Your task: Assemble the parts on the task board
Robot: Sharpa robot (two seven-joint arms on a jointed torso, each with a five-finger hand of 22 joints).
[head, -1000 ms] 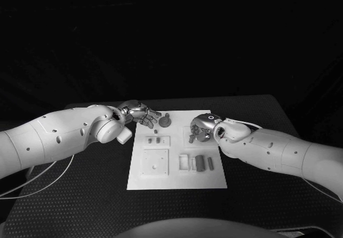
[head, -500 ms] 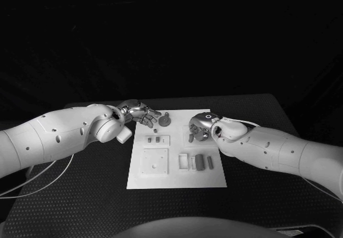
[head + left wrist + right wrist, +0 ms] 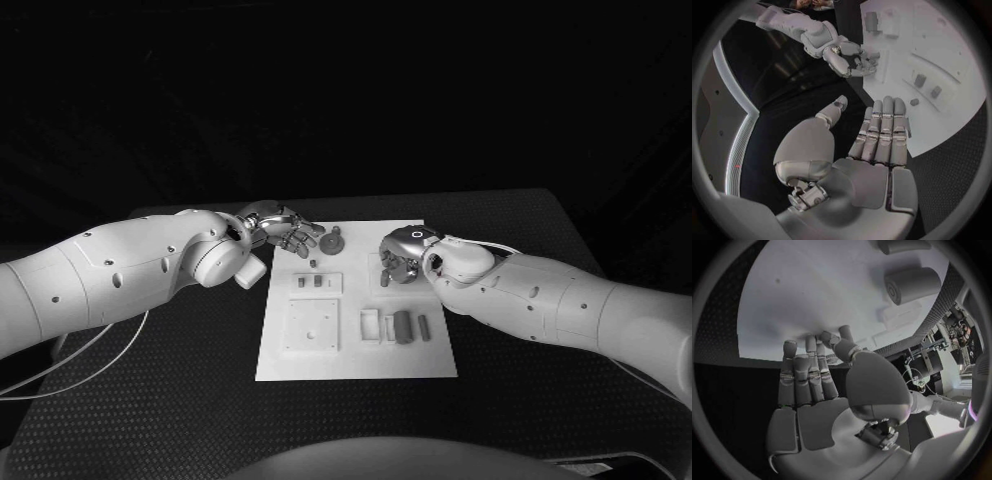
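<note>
The task board (image 3: 356,340) lies flat in the middle of the black table (image 3: 173,390), between the two arms. You will find grey parts on it: two small upright pieces (image 3: 312,283) side by side in a block left of centre, a thick cylinder and a slim rod lying side by side right of centre, and a round part (image 3: 333,243) near the far edge.

Check the left hand (image 3: 286,231) at the far left corner of the board. In the left wrist view its fingers (image 3: 882,132) lie straight and close together over the board's edge, thumb apart, holding nothing.

Check the right hand (image 3: 402,254) over the far right part of the board. In the right wrist view its fingers (image 3: 804,375) extend toward the white surface with the thumb bent across them; whether the fingertips pinch a part cannot be told.
</note>
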